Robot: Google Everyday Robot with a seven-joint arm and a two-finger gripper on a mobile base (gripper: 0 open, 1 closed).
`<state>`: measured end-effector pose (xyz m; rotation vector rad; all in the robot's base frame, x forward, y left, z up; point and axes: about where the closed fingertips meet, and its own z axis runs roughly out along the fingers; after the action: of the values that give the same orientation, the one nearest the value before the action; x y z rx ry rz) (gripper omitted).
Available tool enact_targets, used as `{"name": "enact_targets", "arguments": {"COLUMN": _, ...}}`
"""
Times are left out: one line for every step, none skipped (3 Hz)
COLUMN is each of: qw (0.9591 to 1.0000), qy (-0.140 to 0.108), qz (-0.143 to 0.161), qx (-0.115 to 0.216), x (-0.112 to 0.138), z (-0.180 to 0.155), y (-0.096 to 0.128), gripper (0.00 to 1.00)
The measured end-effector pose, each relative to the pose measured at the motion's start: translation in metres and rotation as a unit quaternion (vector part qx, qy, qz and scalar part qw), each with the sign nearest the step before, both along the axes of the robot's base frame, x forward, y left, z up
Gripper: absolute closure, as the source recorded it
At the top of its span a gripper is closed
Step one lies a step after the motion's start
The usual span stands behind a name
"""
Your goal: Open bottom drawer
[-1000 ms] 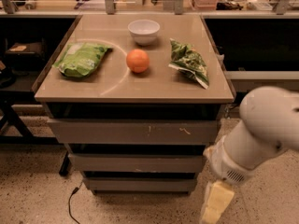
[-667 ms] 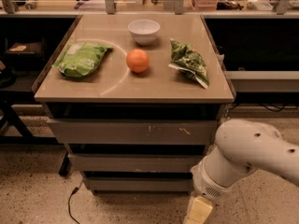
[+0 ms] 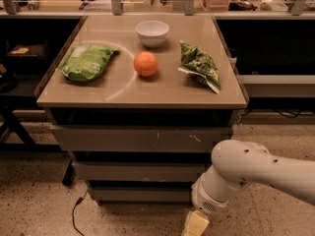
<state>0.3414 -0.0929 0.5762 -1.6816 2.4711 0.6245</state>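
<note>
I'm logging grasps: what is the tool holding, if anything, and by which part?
It cannot be told. The tool sits low at the picture's bottom edge, partly cut off, in front of the right end of the bottom drawer.

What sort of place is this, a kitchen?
Probably a robotics lab or workshop, not a kitchen: cluttered workbenches behind, a loose cable on the speckled floor, and a bowl and orange staged on a three-drawer cabinet. The robot's gripper hangs low beside the bottom drawer.
</note>
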Motion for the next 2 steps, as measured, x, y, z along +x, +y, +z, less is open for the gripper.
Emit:
{"name": "enact_targets", "arguments": {"qw": 0.9997, "qy": -0.005, "qz": 0.011, "qx": 0.023, "x": -0.001, "z": -0.008, "y": 0.004, "gripper": 0.0}}
{"name": "enact_targets", "arguments": {"qw": 0.9974, "qy": -0.032, "qz": 0.033, "qx": 0.056, "x": 0.023, "z": -0.048, "y": 0.014, "gripper": 0.0}}
